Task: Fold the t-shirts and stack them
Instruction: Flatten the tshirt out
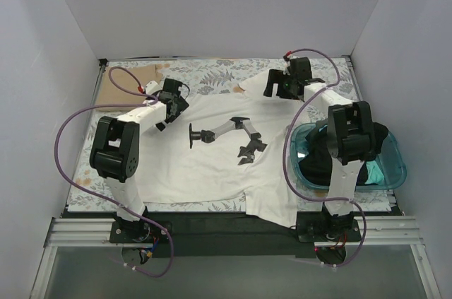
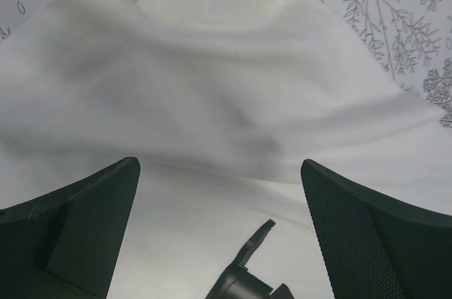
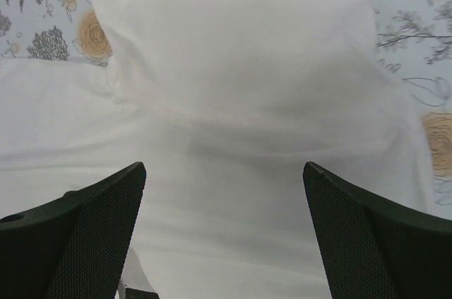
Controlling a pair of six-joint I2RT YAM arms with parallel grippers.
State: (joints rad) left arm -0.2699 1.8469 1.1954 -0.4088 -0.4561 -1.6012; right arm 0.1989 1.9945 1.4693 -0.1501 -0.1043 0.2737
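Observation:
A white t-shirt [image 1: 212, 165] with a black and grey robot-arm print [image 1: 226, 133] lies spread flat on the flower-patterned table cover. My left gripper [image 1: 171, 104] is open over the far left corner of the shirt's hem; in the left wrist view [image 2: 219, 165] a fold of white cloth [image 2: 212, 101] lies between and ahead of the jaws, with part of the print [image 2: 247, 278] below. My right gripper [image 1: 277, 87] is open over the far right sleeve; in the right wrist view [image 3: 224, 166] the white sleeve [image 3: 240, 101] fills the gap. Neither holds cloth.
A teal bin [image 1: 395, 165] with dark clothes [image 1: 318, 157] stands at the right, behind my right arm. A brown cardboard patch [image 1: 116, 87] shows at the far left corner. White walls close in the table on three sides.

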